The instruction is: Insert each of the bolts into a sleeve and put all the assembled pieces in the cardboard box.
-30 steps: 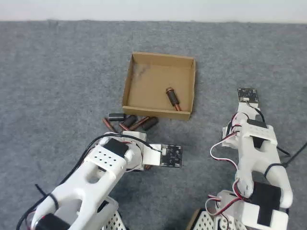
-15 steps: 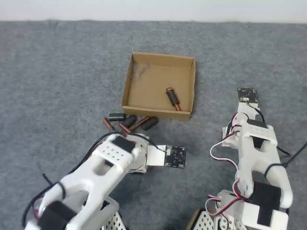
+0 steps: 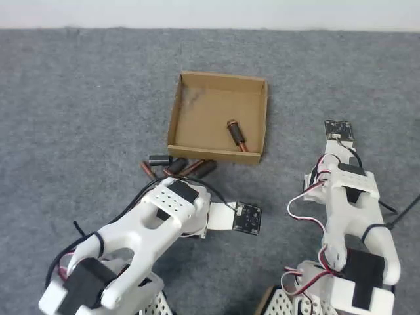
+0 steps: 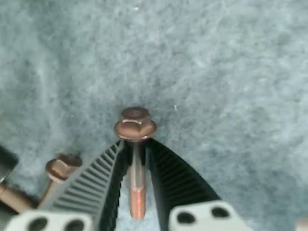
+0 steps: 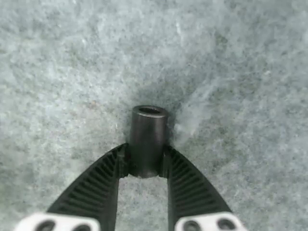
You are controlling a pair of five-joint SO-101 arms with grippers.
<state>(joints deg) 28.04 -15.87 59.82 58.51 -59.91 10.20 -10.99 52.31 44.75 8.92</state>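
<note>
while left gripper (image 4: 136,145) pinches bolt (image 4: 135,126) | right gripper (image 5: 145,150) clamps sleeve (image 5: 148,131) | carpet (image 5: 57,57) around both

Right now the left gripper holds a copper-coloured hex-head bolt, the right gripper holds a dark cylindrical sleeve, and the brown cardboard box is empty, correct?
No. The brown cardboard box is not empty: the high view shows one bolt-and-sleeve piece lying inside. The left gripper does hold the copper-coloured bolt, the right gripper the dark sleeve.
</note>
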